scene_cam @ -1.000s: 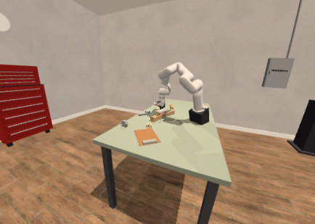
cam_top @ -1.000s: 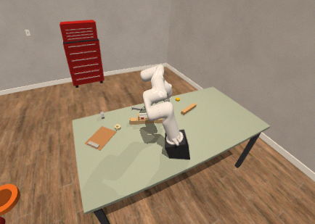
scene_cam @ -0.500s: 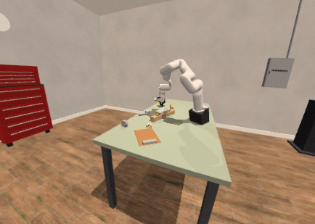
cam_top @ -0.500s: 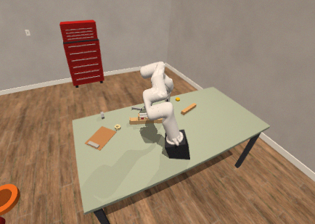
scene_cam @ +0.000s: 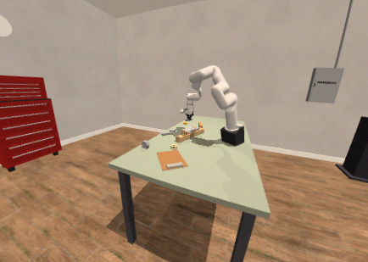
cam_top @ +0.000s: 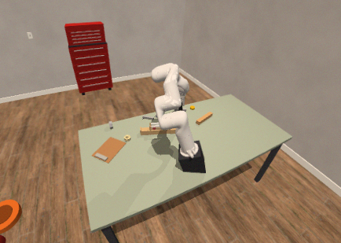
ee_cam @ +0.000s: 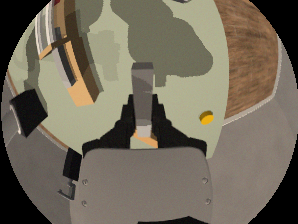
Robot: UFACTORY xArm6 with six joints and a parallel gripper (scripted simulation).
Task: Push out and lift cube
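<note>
The wooden channel (cam_top: 157, 130) lies on the table in front of the arm's base; it also shows in the exterior view (scene_cam: 189, 133) and at the upper left of the wrist view (ee_cam: 67, 56). My gripper (ee_cam: 143, 102) is shut on a short grey stick. In the exterior view the gripper (scene_cam: 187, 113) hangs above the table, behind the channel and apart from it.
A yellow disc (cam_top: 192, 108) and a wooden block (cam_top: 204, 118) lie behind the channel. A grey tool (cam_top: 148, 117), a tape roll (cam_top: 127, 138), a small grey cylinder (cam_top: 111, 124) and an orange clipboard (cam_top: 108, 149) lie to the left. A red tool chest (cam_top: 89, 57) stands by the wall.
</note>
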